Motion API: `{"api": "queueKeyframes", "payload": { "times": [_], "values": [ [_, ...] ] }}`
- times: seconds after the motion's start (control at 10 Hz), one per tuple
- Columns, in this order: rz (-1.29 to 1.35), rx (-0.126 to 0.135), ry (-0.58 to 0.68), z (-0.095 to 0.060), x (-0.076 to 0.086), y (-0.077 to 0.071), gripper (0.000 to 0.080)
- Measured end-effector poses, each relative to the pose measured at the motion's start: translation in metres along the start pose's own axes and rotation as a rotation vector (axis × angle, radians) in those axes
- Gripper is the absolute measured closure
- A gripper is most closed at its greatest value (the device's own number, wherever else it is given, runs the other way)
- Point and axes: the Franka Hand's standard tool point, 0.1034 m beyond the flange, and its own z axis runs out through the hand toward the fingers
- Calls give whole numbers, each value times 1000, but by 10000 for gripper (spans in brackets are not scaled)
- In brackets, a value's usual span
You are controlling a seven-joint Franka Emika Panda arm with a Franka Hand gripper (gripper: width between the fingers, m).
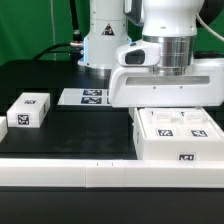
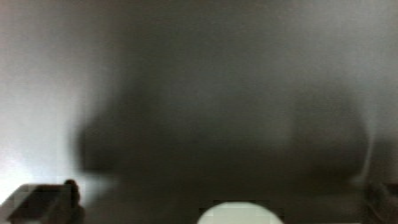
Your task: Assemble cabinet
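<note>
In front of the wide-spread jaws sits the boxy white cabinet [image 1: 172,146], black-and-white tags on top.

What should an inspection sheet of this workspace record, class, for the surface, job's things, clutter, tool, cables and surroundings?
Surface: black tabletop with a white front ledge.
Job's things: large white plastic cabinet box with marker tags, at the exterior view's right, in front of the gripper.
Clutter: small white tagged block at the exterior view's left; flat white marker board near the arm's base.
Grippers: two-finger tool low behind the cabinet box, fingers apart.
Cables: black, running to the robot base.
Surroundings: white robot base, green backdrop.
</note>
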Motion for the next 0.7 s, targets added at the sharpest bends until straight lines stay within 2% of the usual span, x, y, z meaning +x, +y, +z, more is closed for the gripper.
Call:
{"api": "queueKeyframes", "payload": {
  "times": [0.3,0.5,0.7],
  "values": [
    [-1,0,-2,0,-1,0,2],
    [-10,0,0,0,-2,-5,2],
    [-15,1,0,0,-1,-7,244]
  ]
}}
